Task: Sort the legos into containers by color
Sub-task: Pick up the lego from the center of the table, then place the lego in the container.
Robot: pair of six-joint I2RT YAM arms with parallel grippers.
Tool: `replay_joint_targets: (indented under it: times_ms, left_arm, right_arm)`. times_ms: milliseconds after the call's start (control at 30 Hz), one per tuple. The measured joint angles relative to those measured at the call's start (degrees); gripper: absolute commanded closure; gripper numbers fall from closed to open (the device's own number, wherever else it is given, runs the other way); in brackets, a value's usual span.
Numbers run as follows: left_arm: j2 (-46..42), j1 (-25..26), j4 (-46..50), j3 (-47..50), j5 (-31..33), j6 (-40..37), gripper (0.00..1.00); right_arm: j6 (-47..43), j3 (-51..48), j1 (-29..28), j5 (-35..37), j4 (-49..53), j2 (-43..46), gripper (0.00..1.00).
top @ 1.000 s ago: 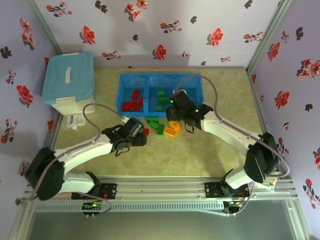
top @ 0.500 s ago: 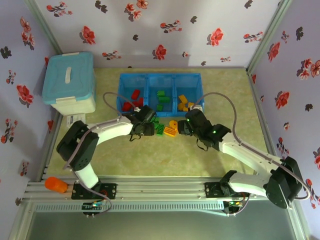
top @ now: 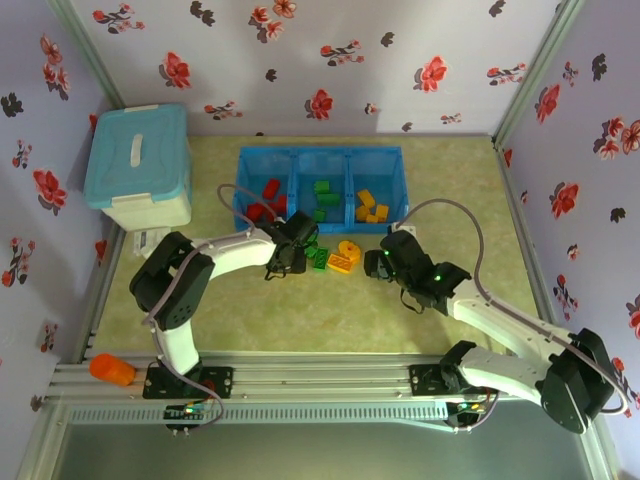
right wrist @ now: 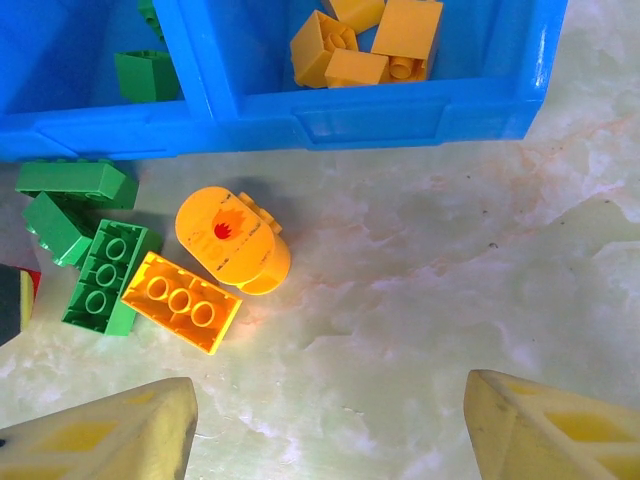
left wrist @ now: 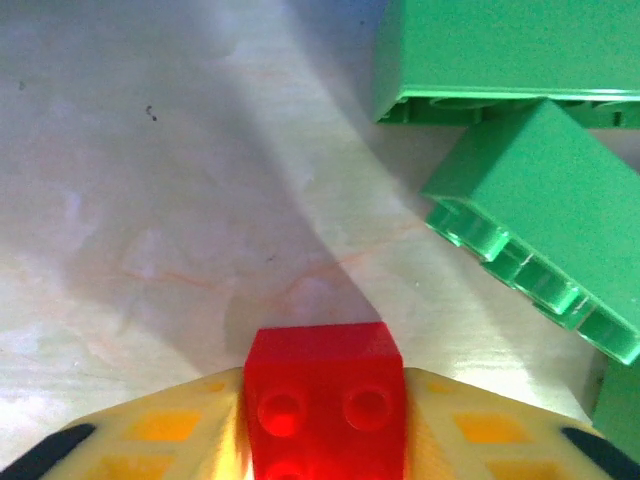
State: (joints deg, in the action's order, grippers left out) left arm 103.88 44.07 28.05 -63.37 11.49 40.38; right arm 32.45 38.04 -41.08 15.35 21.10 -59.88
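My left gripper (left wrist: 325,420) is closing on a small red lego (left wrist: 325,385) that sits low over the table, beside two loose green legos (left wrist: 530,230). Seen from above, the left gripper (top: 291,256) is at the left end of the loose pile in front of the blue tray (top: 320,152). My right gripper (right wrist: 330,440) stands open over bare table, its fingers (right wrist: 100,440) wide apart. Ahead of it lie an orange brick (right wrist: 182,302), a round yellow piece (right wrist: 230,240) and green bricks (right wrist: 100,275). The tray's containers hold red (top: 265,200), green (top: 322,198) and orange (top: 370,208) legos.
A pale blue lidded box (top: 140,165) stands at the back left, with a small white item (top: 150,240) in front of it. An orange object (top: 110,370) rests on the rail at the near left. Flowered walls close in the table on three sides.
The left arm swung in to the loose pile and began closing its fingers on the red lego. The right arm drew back from the tray toward the near right, still open.
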Motion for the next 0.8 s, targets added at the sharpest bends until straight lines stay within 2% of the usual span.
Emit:
replay_joint_targets:
  times_ms: [133, 300, 467, 700, 733, 767, 800]
  left_arm:
    - [-2.1, -0.04, 1.81, -0.04, 0.5, -0.04, 0.64]
    - [-9.6, -2.08, 4.57, -0.87, 1.44, -0.74, 0.64]
    - [-15.1, -8.41, 5.62, -3.91, 2.1, -3.04, 0.64]
    - [-12.24, -15.85, 6.99, -11.3, 1.97, -6.8, 0.64]
    - [-11.3, -16.46, 7.08, -12.55, 1.92, -7.43, 0.62]
    - [-10.54, -16.92, 7.08, -13.46, 1.81, -8.04, 0.55]
    - [-9.64, -17.46, 7.1, -14.53, 1.73, -8.74, 0.38]
  right_arm:
    - [0.63, -0.94, 0.13, -0.09, -0.31, 0.68, 0.29]
    - [1.22, -2.62, 0.22, -0.17, -0.31, 1.66, 0.3]
    - [2.16, -4.44, 0.22, -0.52, -0.33, 2.67, 0.32]
    - [3.96, -6.38, 0.22, -2.12, -0.46, 3.74, 0.34]
    - [4.07, -6.38, 0.22, -2.29, -0.48, 3.89, 0.34]
    - [4.07, -6.38, 0.22, -2.34, -0.48, 4.07, 0.34]
    - [4.07, -6.38, 0.22, -2.4, -0.44, 4.35, 0.34]
